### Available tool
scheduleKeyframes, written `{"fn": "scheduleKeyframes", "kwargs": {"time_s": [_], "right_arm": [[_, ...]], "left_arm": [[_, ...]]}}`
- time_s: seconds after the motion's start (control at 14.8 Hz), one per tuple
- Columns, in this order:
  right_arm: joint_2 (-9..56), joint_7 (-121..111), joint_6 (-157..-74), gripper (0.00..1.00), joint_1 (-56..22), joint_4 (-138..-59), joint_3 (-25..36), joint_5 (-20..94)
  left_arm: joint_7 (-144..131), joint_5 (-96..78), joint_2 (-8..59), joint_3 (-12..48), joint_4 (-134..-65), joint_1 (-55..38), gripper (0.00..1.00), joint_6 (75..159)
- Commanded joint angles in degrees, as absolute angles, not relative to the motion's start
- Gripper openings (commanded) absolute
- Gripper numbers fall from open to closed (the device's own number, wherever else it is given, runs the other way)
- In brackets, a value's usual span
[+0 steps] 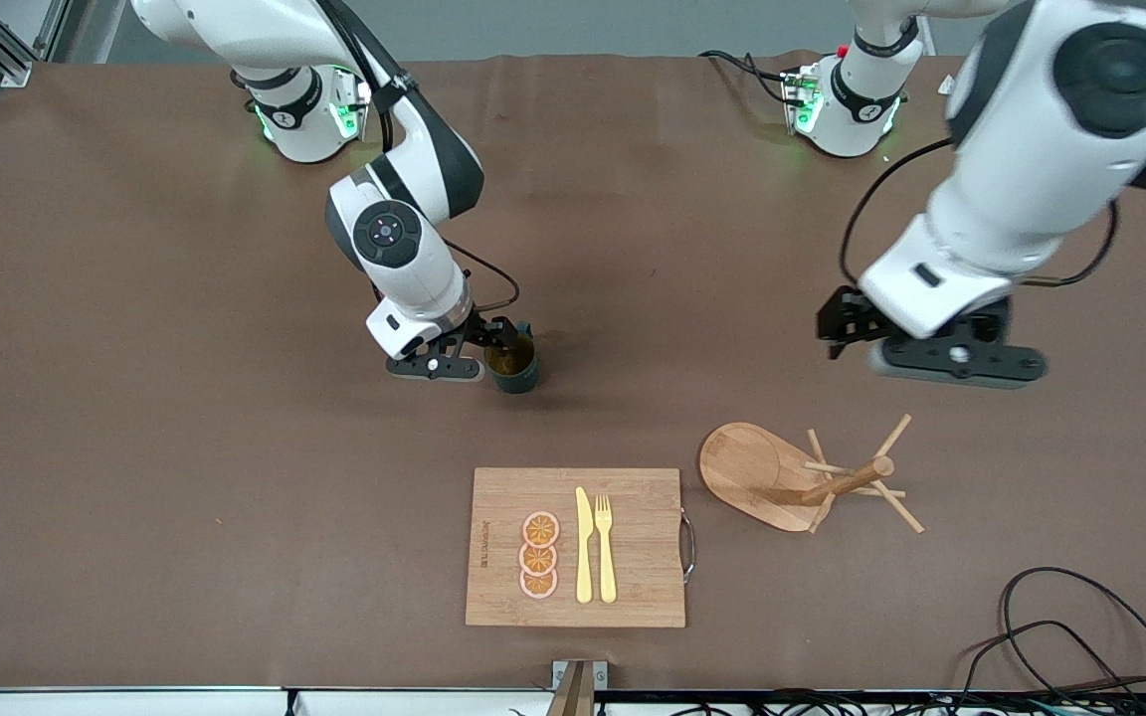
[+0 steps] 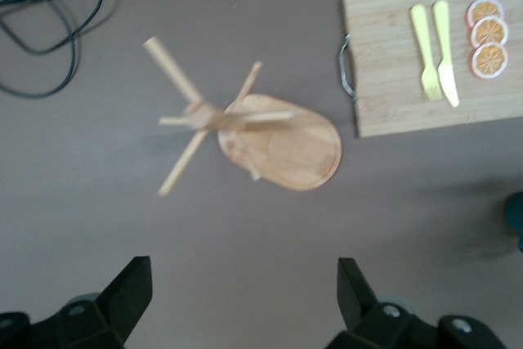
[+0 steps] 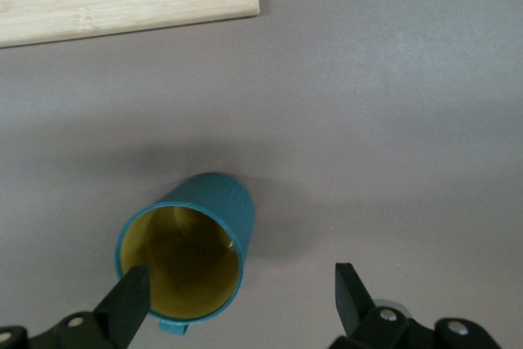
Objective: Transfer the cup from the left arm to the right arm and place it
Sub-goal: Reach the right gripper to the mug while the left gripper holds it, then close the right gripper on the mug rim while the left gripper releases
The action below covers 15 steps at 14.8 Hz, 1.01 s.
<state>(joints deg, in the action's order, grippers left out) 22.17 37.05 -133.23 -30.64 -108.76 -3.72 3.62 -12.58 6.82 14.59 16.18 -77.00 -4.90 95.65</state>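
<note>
the cup [image 1: 513, 364] stands upright on the desk [image 1: 135, 398] near its middle, mouth up. the right gripper [image 1: 478, 348] hangs released right at its rim, one finger over the mouth and the other outside the wall. the left gripper [image 1: 931, 348], also released and empty, is moving high over the desk, well apart from the cup, so the right arm is much nearer.

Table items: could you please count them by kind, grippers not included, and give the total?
Cup: 1
Cutting board: 1
Orange slices: 3
Yellow knife: 1
Yellow fork: 1
Wooden mug tree: 1
Total: 8
</note>
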Motion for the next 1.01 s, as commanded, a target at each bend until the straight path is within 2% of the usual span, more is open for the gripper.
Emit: {"fn": "scheduleKeyframes", "kwargs": {"time_s": [0.0,0.54,0.68,0.95], "right_arm": [[21.8,38.75,-138.75,1.0,-31.64,-112.75,-3.25,4.04],[23.82,40.34,-140.89,0.98,-32.96,-113.55,-3.25,4.04],[24.17,43.05,-140.98,0.88,-33.66,-113.47,-3.25,4.04],[24.7,43.33,-140.8,0.57,-34.28,-113.29,-3.25,4.04]], "left_arm": [[-8.89,4.75,10.2,16.26,-79.01,-1.33,1.0,90.98],[-6.07,3.25,1.24,6.51,-84.19,-3.69,1.0,85.43],[-5.63,0.9,-0.17,5.11,-85.86,-3.95,1.0,85.43],[-5.71,0.26,-4.04,2.46,-90.43,-5.36,1.0,86.39]]}}
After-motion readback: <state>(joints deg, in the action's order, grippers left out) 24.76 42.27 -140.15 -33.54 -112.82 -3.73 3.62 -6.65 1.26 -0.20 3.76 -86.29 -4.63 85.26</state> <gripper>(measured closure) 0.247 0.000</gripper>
